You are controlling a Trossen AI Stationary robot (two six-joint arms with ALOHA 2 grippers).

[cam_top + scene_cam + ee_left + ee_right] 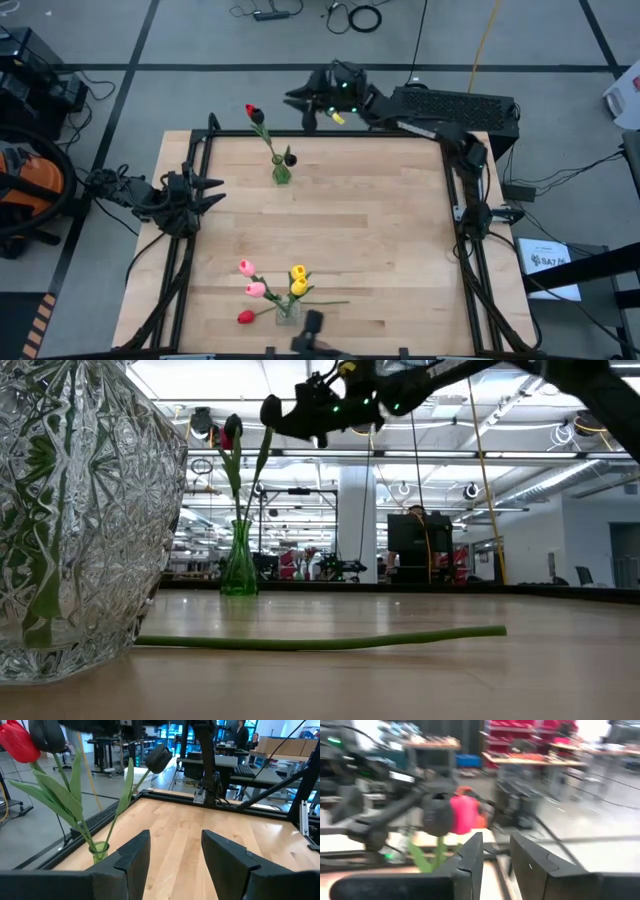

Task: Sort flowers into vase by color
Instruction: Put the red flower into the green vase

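Presently, the green vase [281, 173] at the tabletop's [380, 230] far edge holds a red tulip [252, 112] and two dark tulips [290, 158]. The right gripper [300, 108] hovers just behind them — fingers parted, nothing held. The left gripper [215, 190] waits at the left edge, fingers released. The clear vase [288, 311] at the near edge holds pink and yellow tulips; a red one lies beside it.

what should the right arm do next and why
Probably swing back toward the clear vase for another dark or red tulip: the right gripper hangs empty past the far edge beside the green vase, and a red tulip lies on the table beside the pink and yellow ones.
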